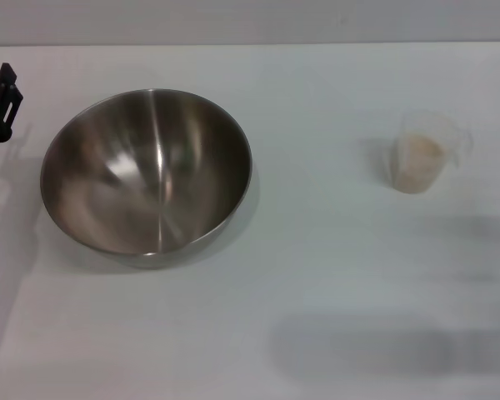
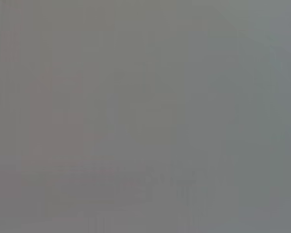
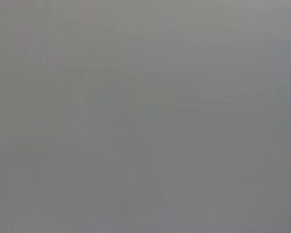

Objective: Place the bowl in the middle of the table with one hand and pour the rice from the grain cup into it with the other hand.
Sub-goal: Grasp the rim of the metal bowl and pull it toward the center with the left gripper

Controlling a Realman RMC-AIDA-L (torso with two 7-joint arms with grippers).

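The steel bowl [image 1: 147, 171] stands upright and empty on the left half of the white table [image 1: 317, 275]. Well to its right stands the clear grain cup [image 1: 425, 154], holding pale rice [image 1: 420, 160] to about half its height. Only a black tip of my left gripper [image 1: 2, 104] shows at the far left edge, a little left of the bowl's rim and not touching it. My right gripper is out of view. Both wrist views show only a flat grey field.
The table's far edge meets a grey wall [image 1: 250, 21] at the top. Soft shadows lie on the tabletop at the lower right and along the left edge.
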